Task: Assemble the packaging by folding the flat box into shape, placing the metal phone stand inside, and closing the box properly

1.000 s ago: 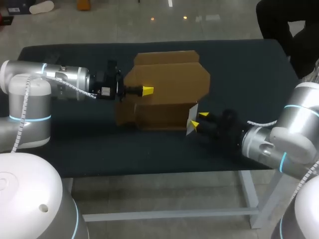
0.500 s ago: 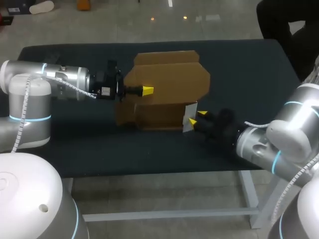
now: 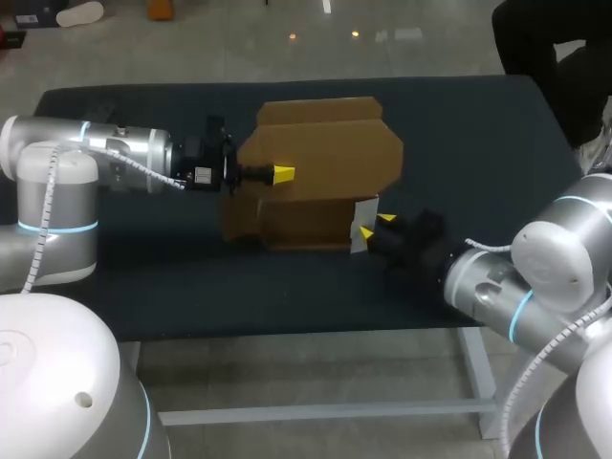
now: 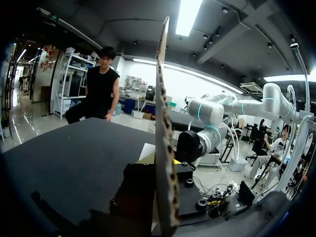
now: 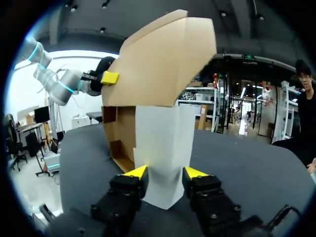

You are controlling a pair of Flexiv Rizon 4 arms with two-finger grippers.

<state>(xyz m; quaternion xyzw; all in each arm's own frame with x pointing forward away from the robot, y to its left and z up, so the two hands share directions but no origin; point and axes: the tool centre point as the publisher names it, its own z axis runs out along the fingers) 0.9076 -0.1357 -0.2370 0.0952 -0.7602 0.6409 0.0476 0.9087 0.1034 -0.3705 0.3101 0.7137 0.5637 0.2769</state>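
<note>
Closer now, the right arm (image 3: pixel 497 282) has edged toward the cardboard box (image 3: pixel 320 167), jaws straddling a white panel (image 5: pixel 165 138) at its open side; the left arm (image 3: pixel 124 153) has its jaws clamped on the raised lid above the dark table (image 3: pixel 478 134).

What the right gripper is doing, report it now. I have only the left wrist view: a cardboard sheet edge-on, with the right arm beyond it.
Observer: The right gripper is part open around a white flap standing upright at the box's corner.
Operator: Give me the box's state.
Observer: The box is partly formed. Its open end faces the right gripper and shows a brown inside wall.
Operator: Now describe my own grip.
Observer: The left gripper has one yellow tip on the outer face of the brown flap, which is held raised above the box.
</note>
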